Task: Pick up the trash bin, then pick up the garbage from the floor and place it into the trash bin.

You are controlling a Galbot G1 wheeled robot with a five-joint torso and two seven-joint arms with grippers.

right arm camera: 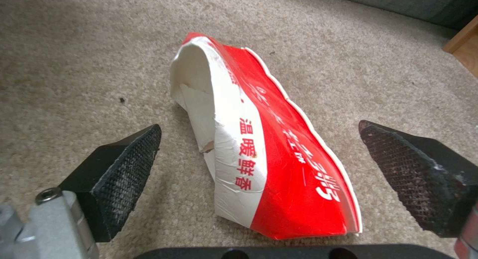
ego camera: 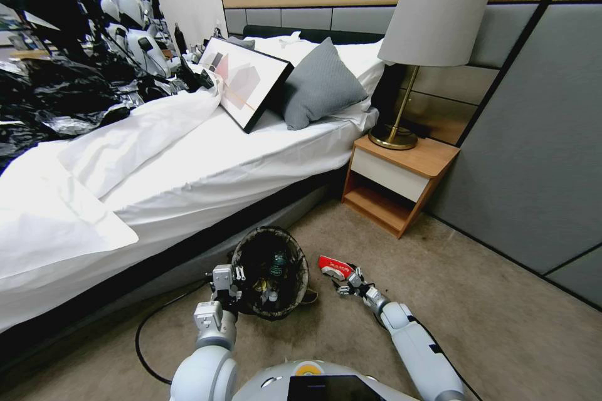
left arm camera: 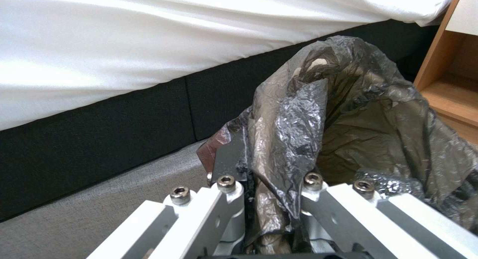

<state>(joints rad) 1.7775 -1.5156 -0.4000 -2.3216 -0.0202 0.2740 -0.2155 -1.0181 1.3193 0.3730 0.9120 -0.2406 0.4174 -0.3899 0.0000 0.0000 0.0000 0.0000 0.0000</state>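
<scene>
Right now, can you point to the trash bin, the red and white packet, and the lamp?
trash bin (ego camera: 295, 247): head view, on the bag-covered rim at the far side.
red and white packet (right arm camera: 294, 169): right wrist view, on its red printed face.
lamp (ego camera: 439, 12): head view, on the grey shade.

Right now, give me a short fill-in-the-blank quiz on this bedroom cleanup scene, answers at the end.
1. The left hand grips the trash bin by its ____.
2. The open right hand straddles a red-and-white ____ on the carpet.
3. On the nightstand stands a ____.

Missing words: rim; packet; lamp
</scene>
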